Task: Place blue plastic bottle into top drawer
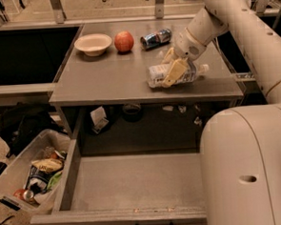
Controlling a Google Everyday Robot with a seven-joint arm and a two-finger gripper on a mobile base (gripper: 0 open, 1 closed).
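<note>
The gripper (pixel 169 70) is grasping the bottle (pixel 153 76) right of centre in the frame, its two pale fingers (pixel 175 72) straddling the body and seeming to be pressing on it. The bottle is lying on its side on the table (pixel 109 73), clear with a pale label, its white cap (pixel 202 68) pointing right. The next move is calling for a lift and a carry down to the open drawer (pixel 135 181) at the bottom of the frame.
</note>
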